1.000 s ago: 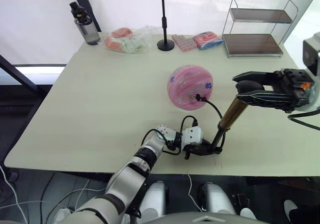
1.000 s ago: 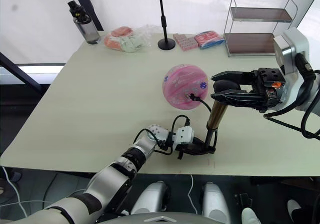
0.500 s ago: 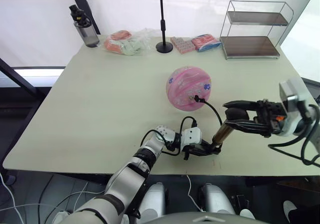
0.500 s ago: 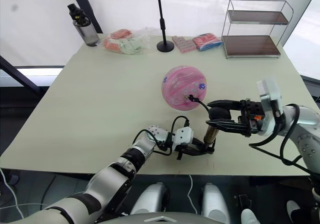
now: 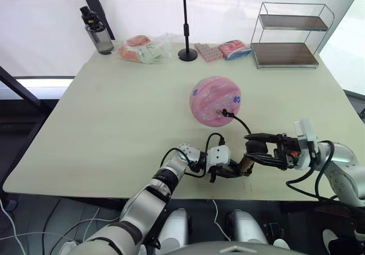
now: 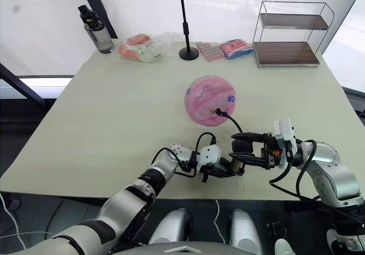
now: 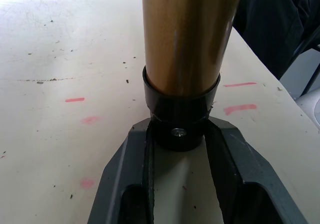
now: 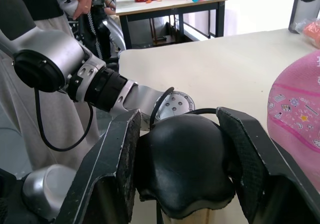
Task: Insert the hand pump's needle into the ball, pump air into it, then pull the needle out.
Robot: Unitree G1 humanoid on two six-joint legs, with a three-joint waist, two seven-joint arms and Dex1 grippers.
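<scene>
Table: a pale cream table [image 5: 114,124] is carrying everything, its top speckled and marked with short red dashes near the left gripper.
Room: bright white wall behind; a water bottle [image 5: 97,31], snack packets [image 5: 145,47], a black stand [image 5: 186,38] and a two-shelf wire rack [image 5: 288,35] are standing along the table's far edge, well beyond both grippers.
Ball: the ball [image 5: 215,100] is sitting just beyond the grippers, with the needle [image 5: 223,112] in its near side and the black hose looping back.
Hand pump: the hand pump [image 7: 185,48] is standing between the grippers.
Left gripper: the left gripper [image 5: 231,170] is pinching the pump's black base cap.
Right gripper: the right gripper [image 6: 242,149] is clamping the black T-handle from both sides.
Change: the right gripper is pressing down; the handle is sitting far lower than a second ago, with hardly any gold barrel left showing.
</scene>
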